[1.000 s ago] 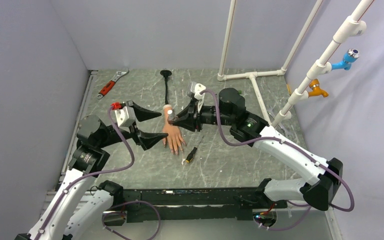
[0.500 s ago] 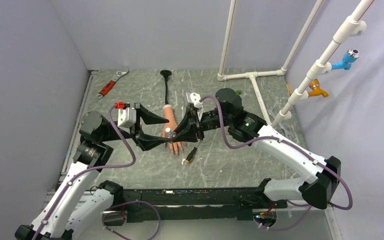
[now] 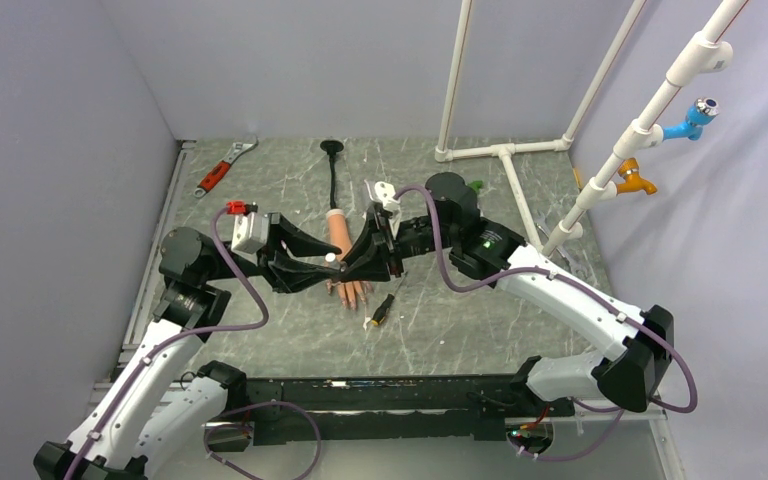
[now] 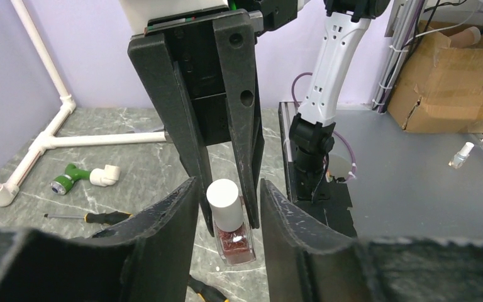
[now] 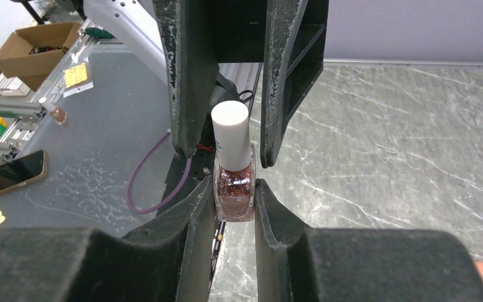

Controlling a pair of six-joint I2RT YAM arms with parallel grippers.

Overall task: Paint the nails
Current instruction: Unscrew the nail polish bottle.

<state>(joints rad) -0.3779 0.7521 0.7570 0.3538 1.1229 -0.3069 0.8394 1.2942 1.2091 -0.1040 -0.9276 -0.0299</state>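
Observation:
The peach mannequin hand lies mid-table with its black stalk pointing away; the grippers hide part of its back, and its fingers with the nails show below them. My right gripper is shut on a glass polish bottle of red glitter with a white cap, held upright above the hand. My left gripper is open, one finger on each side of the cap with small gaps. The two grippers meet tip to tip in the top view.
A yellow-handled screwdriver lies just right of the mannequin hand. A red-handled wrench lies at the far left. A white PVC pipe frame stands at the back right, with green and white fittings near it.
Both arms shifted a little over the mannequin hand. The right gripper brought the bottle a little toward the front, and the left gripper's open fingers came around its cap.

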